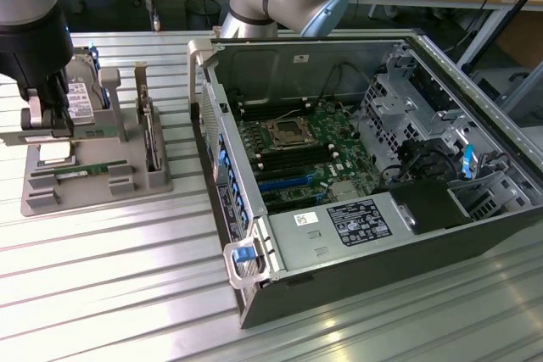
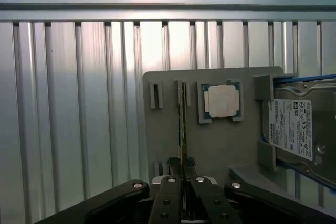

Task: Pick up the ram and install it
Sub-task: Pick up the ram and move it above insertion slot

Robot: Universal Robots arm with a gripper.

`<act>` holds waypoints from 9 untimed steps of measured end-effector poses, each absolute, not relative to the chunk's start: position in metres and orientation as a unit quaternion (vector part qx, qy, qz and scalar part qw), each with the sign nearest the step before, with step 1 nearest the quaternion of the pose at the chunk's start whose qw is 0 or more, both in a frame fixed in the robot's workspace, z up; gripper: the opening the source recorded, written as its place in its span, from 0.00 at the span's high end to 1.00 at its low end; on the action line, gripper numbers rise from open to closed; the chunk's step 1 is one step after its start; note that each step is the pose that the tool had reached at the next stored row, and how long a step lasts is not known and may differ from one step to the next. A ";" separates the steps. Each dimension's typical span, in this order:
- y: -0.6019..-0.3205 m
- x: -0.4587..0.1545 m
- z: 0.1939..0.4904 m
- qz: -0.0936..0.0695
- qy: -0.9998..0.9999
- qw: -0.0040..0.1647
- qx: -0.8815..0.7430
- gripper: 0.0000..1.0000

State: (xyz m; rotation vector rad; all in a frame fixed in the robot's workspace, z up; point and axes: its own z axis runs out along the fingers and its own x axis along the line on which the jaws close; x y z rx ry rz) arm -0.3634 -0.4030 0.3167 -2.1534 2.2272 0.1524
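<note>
The ram (image 2: 182, 124) is a thin green stick that is held in my gripper above the grey holder (image 2: 168, 140). In the wrist view I see it edge-on, and it runs straight in between my black fingers. My gripper (image 2: 181, 165) is closed down to the stick's thickness, with one pad on each side of it. In the exterior view my gripper (image 1: 47, 129) hangs over the holder's (image 1: 85, 194) left end. The ram (image 1: 81, 171) shows there as a green strip in my gripper's fingers.
The holder carries a square silver processor (image 2: 220, 100), a hard drive (image 2: 291, 127) and an upright card (image 1: 146, 120). On the exterior view's right, an open computer case (image 1: 475, 91) lies on the ribbed aluminium table (image 1: 110, 277), its motherboard (image 1: 297, 146) exposed.
</note>
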 end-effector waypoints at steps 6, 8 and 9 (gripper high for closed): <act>-0.403 -0.363 0.319 0.050 0.718 0.021 -0.694 0.87; -0.403 -0.363 0.320 0.050 0.718 0.021 -0.694 0.87; -0.403 -0.363 0.320 0.050 0.718 0.021 -0.694 0.87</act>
